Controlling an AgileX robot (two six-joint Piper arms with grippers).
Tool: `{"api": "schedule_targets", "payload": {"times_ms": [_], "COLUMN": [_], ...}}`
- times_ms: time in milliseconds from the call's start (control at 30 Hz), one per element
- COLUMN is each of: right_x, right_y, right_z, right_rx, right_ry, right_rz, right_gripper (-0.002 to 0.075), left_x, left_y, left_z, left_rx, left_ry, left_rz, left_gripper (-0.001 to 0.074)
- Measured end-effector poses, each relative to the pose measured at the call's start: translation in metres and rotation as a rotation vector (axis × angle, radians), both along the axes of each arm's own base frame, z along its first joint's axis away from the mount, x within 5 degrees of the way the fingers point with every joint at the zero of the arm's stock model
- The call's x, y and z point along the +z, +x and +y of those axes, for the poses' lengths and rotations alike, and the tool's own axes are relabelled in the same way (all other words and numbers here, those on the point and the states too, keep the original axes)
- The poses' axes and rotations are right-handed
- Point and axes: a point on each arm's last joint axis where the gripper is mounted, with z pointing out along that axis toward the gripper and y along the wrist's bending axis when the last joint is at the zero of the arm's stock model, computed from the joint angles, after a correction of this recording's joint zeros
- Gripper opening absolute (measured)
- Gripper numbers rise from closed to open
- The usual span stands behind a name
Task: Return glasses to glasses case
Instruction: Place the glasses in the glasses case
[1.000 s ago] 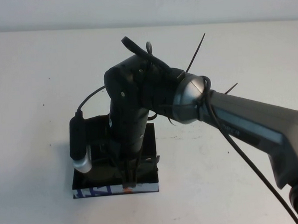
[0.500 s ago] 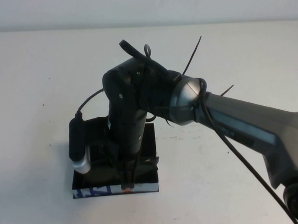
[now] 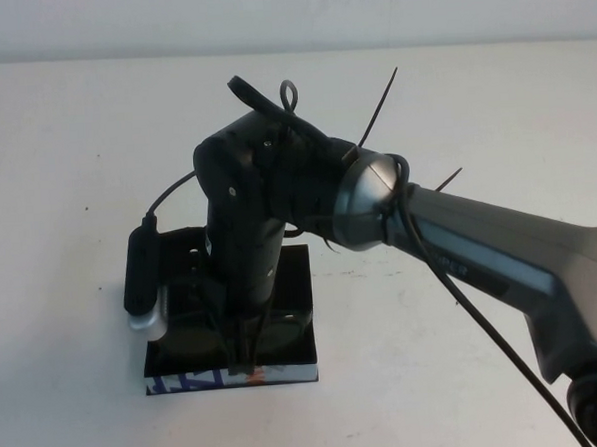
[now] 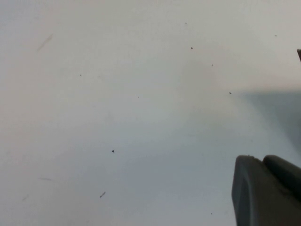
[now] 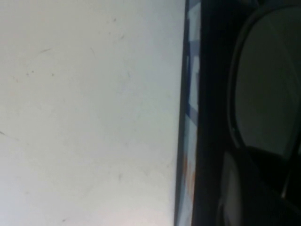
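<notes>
We held right end effector (image 3: 244, 359) low inside glasses case (image 3: 291, 369), seating glasses (image 5: 263, 94); grip unclear. Left end effector (image 4: 268, 188) idled over bench (image 4: 117, 94), grip unclear.

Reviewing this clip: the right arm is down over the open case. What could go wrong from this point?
1. The right gripper sits low in the glasses case, near its printed front edge; pulling out could drag the case across the table.
2. The glasses lie by the front wall; a lens could get pressed or scratched.
3. The left gripper is over bare table and cannot steady the case.
</notes>
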Motion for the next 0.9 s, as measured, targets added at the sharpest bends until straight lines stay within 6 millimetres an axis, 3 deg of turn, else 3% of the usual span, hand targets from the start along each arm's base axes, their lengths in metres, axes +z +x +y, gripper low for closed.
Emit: {"api": "schedule_targets", "payload": {"times_ms": [333,900], "right_x": [-0.004,-0.028], "right_y": [-0.001,0.003], "right_z": [0.002,0.006], "right_rx": [0.004,0.003], "right_ry": [-0.005,-0.042], "right_rz": [0.007,0.037], "right_gripper": [0.0069,0.0068], "left_x": [0.000,0.000], "left_y": [0.000,0.000], "left_z": [0.000,0.000], "left_rx": [0.000,0.000], "left_ry": [0.000,0.000], "left_rz": [0.000,0.000], "left_gripper": [-0.0001,-0.0001]}}
